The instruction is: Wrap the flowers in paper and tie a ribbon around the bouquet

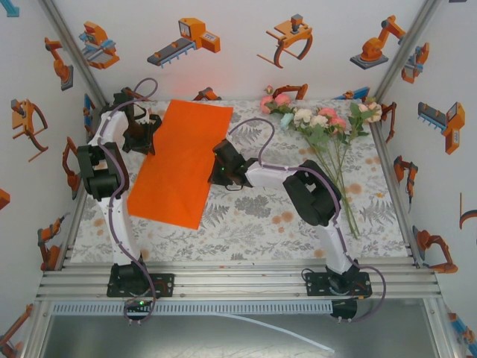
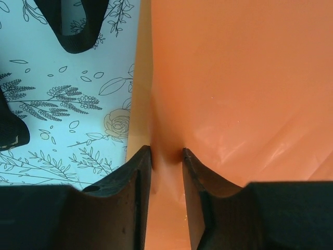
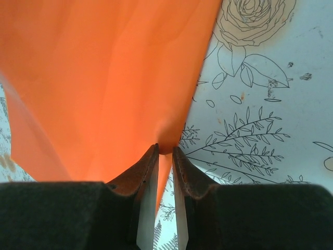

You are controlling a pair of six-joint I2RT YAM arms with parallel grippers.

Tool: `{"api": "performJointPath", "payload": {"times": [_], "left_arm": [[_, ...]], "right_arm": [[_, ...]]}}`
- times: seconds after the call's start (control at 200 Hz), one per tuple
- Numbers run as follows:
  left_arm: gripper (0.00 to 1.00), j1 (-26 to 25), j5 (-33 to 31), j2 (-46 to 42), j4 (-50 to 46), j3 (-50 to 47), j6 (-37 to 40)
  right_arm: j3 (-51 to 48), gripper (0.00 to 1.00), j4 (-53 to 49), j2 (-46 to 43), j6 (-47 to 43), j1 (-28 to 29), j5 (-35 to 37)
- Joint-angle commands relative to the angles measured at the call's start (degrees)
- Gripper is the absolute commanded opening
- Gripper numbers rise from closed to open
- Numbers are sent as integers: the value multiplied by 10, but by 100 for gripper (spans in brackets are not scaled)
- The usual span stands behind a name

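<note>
The left gripper stood partly open, one black finger on each side of the left edge of the large bright orange sheet of thin paper; whether it pinched, I could not tell. The right gripper was almost closed on the opposite edge, which puckered at its tips. The sheet lay slanted on the leaf-printed table cloth, well apart from the bunch of pink, white and peach artificial flowers at the far right. I judged both grips should be firm, and both arms move together, or the paper might tear. A black band was cut off by the frame; ribbon or arm part, I could not say
</note>
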Motion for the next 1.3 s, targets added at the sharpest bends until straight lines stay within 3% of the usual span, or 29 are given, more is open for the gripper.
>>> {"api": "performJointPath", "payload": {"times": [0.0, 0.561, 0.686, 0.761, 0.821, 0.966, 1.166, 1.297], "left_arm": [[31, 4, 8, -19, -23, 17, -2], [25, 0, 39, -115, -54, -8, -55], [19, -8, 70, -133, -54, -16, -72], [10, -15, 84, -145, -54, -19, -86], [0, -23, 98, -162, -54, -23, -108], [0, -51, 136, -209, -36, -35, -206], [0, -100, 70, -258, -34, -54, -351], [0, -134, 50, -266, -28, -44, -380]], "right_arm": [[20, 19, -15, 11, 2, 4, 14], [14, 22, -30, 4, -1, 4, 38], [8, 22, -30, -1, -3, 4, 40], [4, 22, -32, -7, -8, 4, 39], [1, 24, -32, -13, -15, 3, 42], [-5, 29, -33, -22, -32, -7, 28], [-23, 46, -24, -76, -115, -31, -50], [-69, 52, -55, -155, -161, -54, -68]]}}
